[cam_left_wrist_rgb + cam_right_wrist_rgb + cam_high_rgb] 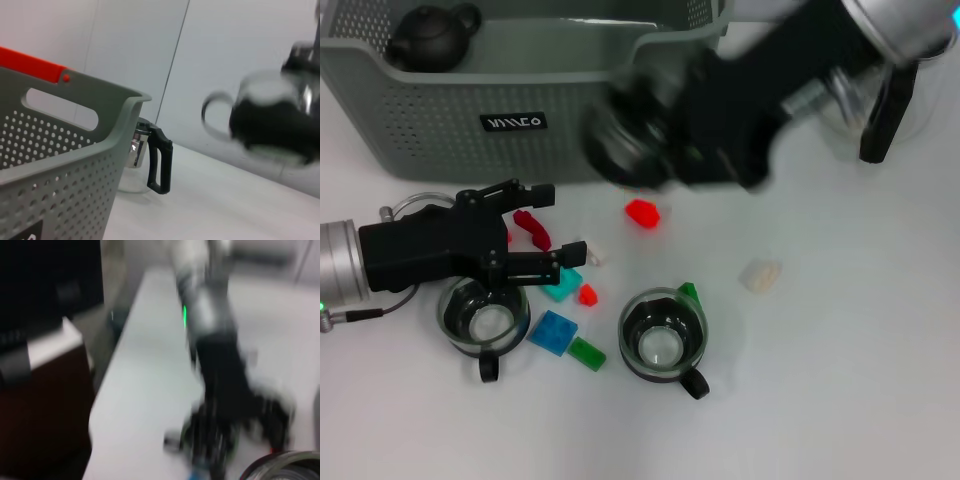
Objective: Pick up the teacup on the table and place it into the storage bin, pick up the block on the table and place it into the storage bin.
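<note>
grey-green perforated storage bin (440, 110) (black label), red block (642, 213), white table (840, 380)

Your white tabletop (840, 400) carries the grey-green storage bin (440, 130) at the back and a glass carafe (880, 100) beside it. In front you have two glass teacups (662, 335) among scattered coloured blocks (642, 213).
</note>
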